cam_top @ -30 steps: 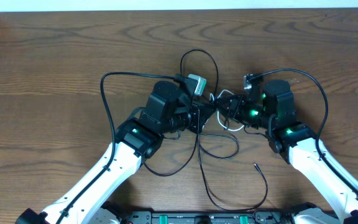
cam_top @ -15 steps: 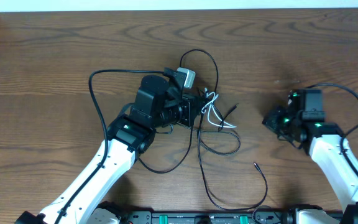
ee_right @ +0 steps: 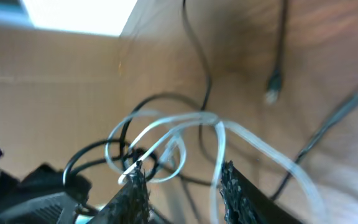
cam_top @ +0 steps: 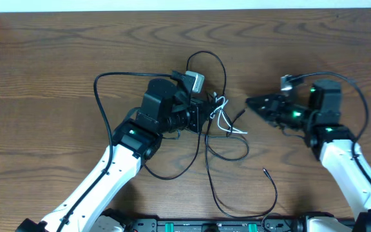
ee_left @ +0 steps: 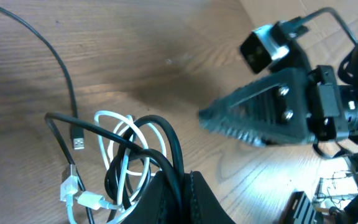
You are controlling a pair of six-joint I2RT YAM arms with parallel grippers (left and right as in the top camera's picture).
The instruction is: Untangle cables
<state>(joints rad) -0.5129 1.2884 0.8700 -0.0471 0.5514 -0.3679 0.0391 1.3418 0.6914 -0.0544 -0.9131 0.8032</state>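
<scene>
The cables lie tangled at the table's middle: a thin white cord (cam_top: 221,118) looped among black cords (cam_top: 205,53). My left gripper (cam_top: 205,116) is shut on a black cord at the tangle's left side. In the left wrist view that black cord (ee_left: 168,140) runs into the closed left gripper (ee_left: 182,178), with the white cord (ee_left: 112,157) and its plugs beside it. My right gripper (cam_top: 250,102) stands open just right of the tangle, pointing left at it. In the blurred right wrist view the white cord (ee_right: 166,132) loops ahead of the right gripper (ee_right: 182,180), nothing gripped.
A loose black cord end with a small plug (cam_top: 265,171) lies toward the front, its long loop curving near the front edge. Thicker black arm wires arc beside each arm. A pale wall edge (cam_top: 172,5) runs along the table's back.
The right gripper left the tangle, swung out to the right, then came back toward it and opened. The left gripper drew the tangle slightly left and stays shut.
</scene>
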